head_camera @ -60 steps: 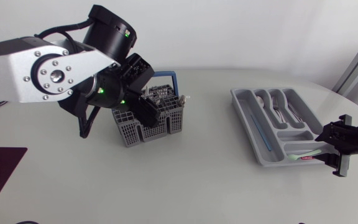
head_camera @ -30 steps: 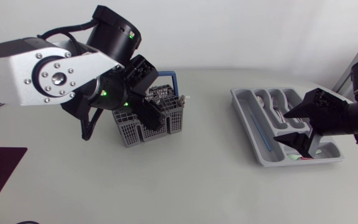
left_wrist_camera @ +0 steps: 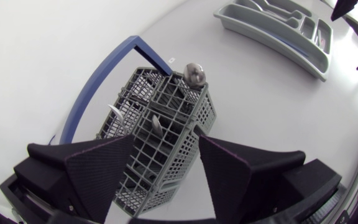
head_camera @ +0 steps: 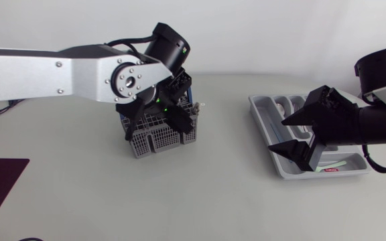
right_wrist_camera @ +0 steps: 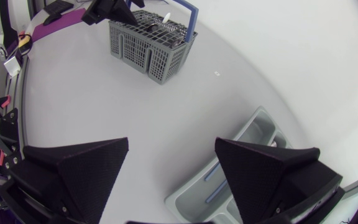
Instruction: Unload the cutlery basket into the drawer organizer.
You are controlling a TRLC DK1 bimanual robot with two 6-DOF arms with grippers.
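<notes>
While left gripper (left_wrist_camera: 166,148) hangs over cutlery basket (left_wrist_camera: 166,112), its fingers stand wide apart, clamping nothing. Basket directly beneath, between both fingertips; blue handle (left_wrist_camera: 98,81) arches beside it. Spoon bowl (left_wrist_camera: 194,73) pokes up from basket's far corner. Right gripper (right_wrist_camera: 173,146) likewise spread wide, empty, above drawer organizer (right_wrist_camera: 257,124); organizer partly under it, spoons (head_camera: 288,107) lying in compartments. Basket well ahead of right gripper.

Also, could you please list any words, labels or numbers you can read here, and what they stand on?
No text can be read in any view.
Small red mark, perhaps a label, at one end of the drawer organizer: too small to read.
</notes>
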